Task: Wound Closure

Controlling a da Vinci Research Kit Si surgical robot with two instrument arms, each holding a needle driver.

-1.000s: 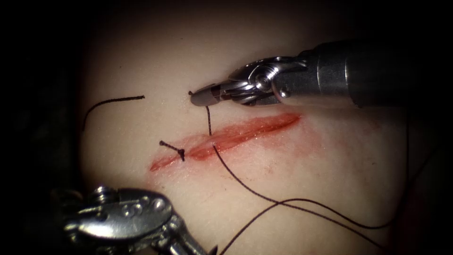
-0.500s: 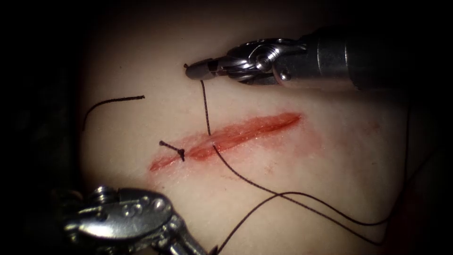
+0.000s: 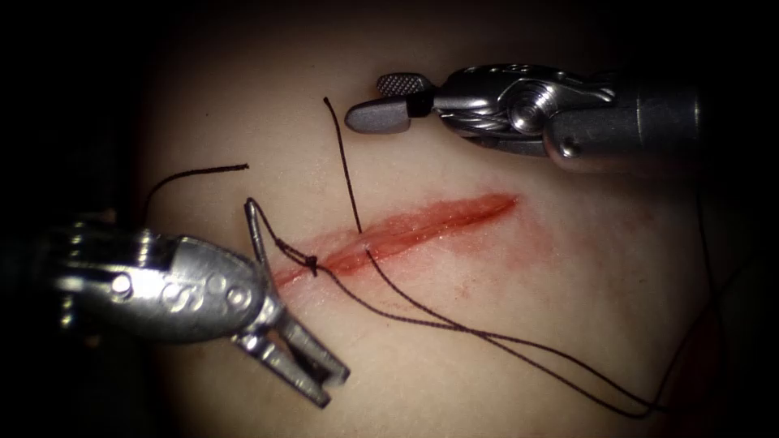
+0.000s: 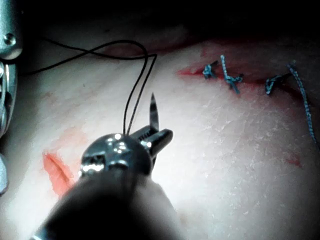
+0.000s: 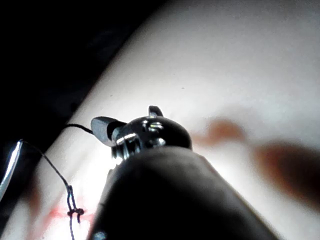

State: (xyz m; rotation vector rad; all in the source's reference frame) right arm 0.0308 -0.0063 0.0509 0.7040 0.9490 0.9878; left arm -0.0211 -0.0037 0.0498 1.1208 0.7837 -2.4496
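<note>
Darkness is ringing the pale tissue (image 3: 503, 324) on the bench. Nearest me, the left tool (image 3: 334, 388) is lying low by the left end of the cut (image 3: 430, 221). It seems to be clamping the needle (image 3: 256, 231), which is rising clear of the tissue, though I cannot tell where along its curve. Dark thread (image 3: 454, 328) is trailing from the needle past a tied knot (image 3: 312, 262). It is looping out to the right and entering the cut mid-length, where a short tail (image 3: 345, 166) is standing free. Farther off, the right tool (image 3: 367, 100) is hovering with its jaws parted and holding nothing, just right of the tail's tip. To my eye this stitch is waiting to be tied. That is calling for a grip on the tail without drawing it out.
</note>
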